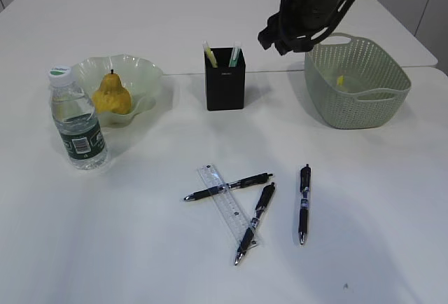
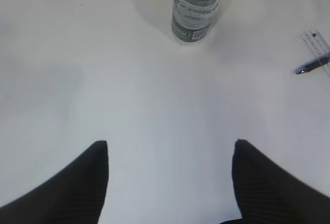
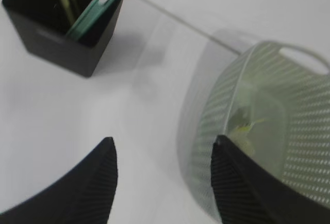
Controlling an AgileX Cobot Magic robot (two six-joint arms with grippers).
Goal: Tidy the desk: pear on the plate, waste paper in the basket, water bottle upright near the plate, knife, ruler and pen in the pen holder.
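1. Right gripper hangs with its jaws spread and nothing between them, just beside the rim of the basket, where we see a scrap of waste paper lying inside.
2. Our left gripper is likewise spread and empty, high over bare table with the upright water bottle ahead of it.
3. We judge the pear on the plate and the bottle as done; what remains are three pens and the ruler at the table's near middle.
4. The lone pen lies right of the pile, well apart from and nearer the camera than the right gripper, long axis running near to far.
5. We think the right arm is the nearer one; it must come toward the near edge and close across that pen's barrel, then carry it to the pen holder.
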